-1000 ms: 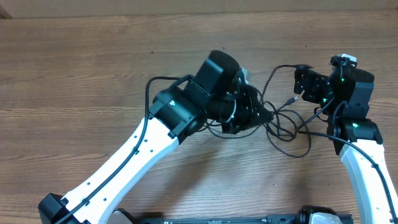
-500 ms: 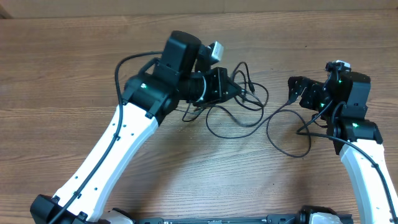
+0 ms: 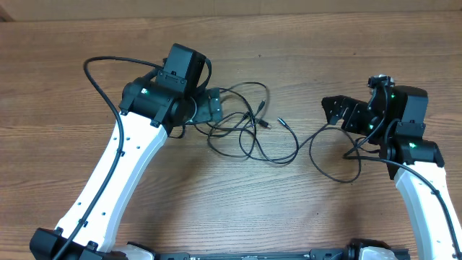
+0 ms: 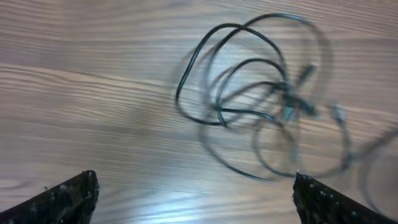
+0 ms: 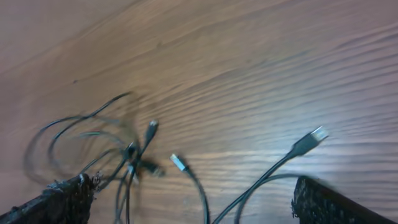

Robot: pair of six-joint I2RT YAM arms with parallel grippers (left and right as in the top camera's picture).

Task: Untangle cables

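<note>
wood table (image 3: 72, 43): cables (image 3: 245, 126) loose; left pincer (image 4: 196, 198), right pincer (image 5: 193, 200) wide open, empty

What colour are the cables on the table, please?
The cables are black, clearest in the overhead view.

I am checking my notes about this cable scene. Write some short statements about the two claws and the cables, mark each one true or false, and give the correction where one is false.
1. The left claw is open and grips no cable. True.
2. The cables hang in the air between the two arms. False: they lie in loose loops on the wooden table.
3. The right claw is shut on a plug. False: it is open and holds nothing.
4. In the right wrist view, a silver-tipped plug lies on the table. True.
</note>
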